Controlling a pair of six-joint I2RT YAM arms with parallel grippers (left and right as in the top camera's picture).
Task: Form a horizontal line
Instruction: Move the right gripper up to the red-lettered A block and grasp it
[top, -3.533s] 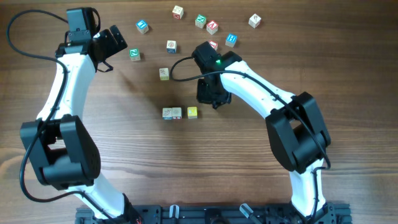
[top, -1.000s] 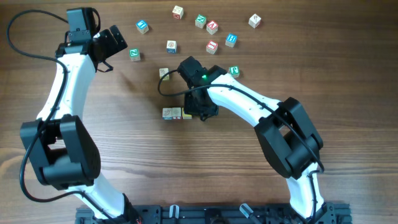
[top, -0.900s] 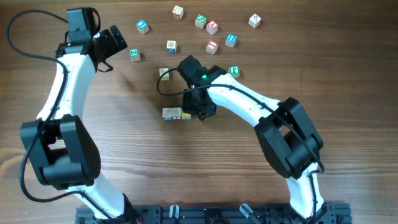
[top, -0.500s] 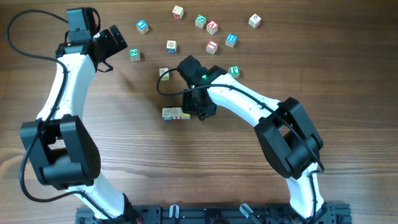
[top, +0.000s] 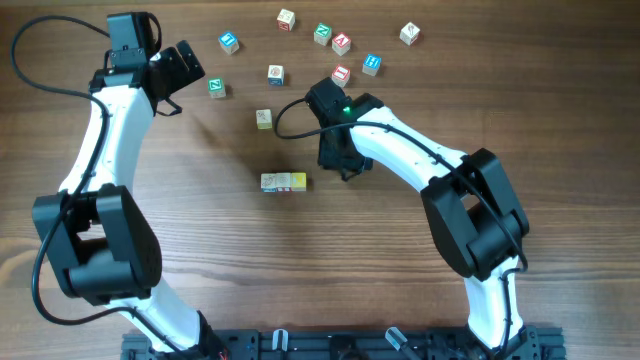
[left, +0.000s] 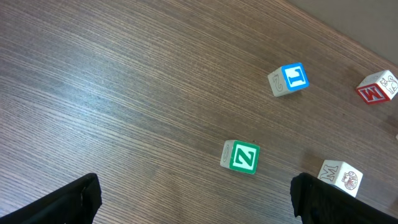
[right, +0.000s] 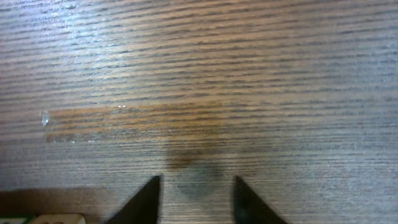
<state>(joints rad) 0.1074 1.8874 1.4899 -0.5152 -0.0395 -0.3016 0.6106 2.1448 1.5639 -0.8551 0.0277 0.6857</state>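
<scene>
Overhead: line (top: 284, 181) seemingly beside right gripper (top: 339, 167)

Lighting bright, even, diffuse; shadows soft, short. Overhead view sharp. Right wrist view: pale glare across table (right: 93, 25), foreground blurred

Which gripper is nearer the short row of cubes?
Right. The right gripper sits just right of the row of cubes, apart from it; the left gripper is far up-left, near the green Z cube.
</scene>
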